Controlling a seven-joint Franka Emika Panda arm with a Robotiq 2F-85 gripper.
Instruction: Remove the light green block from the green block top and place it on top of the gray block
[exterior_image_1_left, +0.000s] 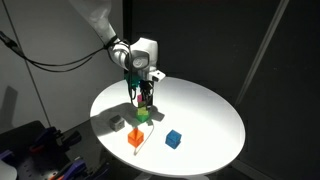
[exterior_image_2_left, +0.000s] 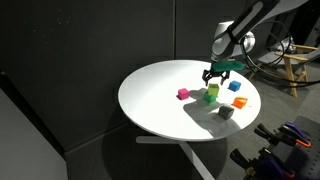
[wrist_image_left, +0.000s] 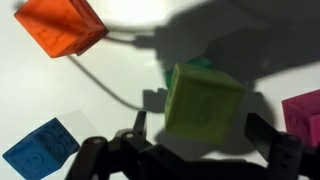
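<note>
The light green block (wrist_image_left: 203, 100) sits on top of the green block (wrist_image_left: 200, 63), of which only a sliver shows in the wrist view. The stack also shows in both exterior views (exterior_image_1_left: 143, 114) (exterior_image_2_left: 211, 94). My gripper (wrist_image_left: 203, 138) is open, directly above the stack, with one finger on each side of the light green block and not touching it. It also shows in both exterior views (exterior_image_1_left: 142, 97) (exterior_image_2_left: 220, 76). The gray block (exterior_image_1_left: 117, 122) (exterior_image_2_left: 226, 113) lies on the round white table (exterior_image_1_left: 210, 110) close to the stack.
An orange block (wrist_image_left: 60, 27) (exterior_image_1_left: 136, 138), a blue block (wrist_image_left: 40, 148) (exterior_image_1_left: 173, 139) and a pink block (wrist_image_left: 303, 115) (exterior_image_2_left: 183, 94) lie around the stack. The thin shadow of a cable runs past the orange block. The table edge is near the gray block.
</note>
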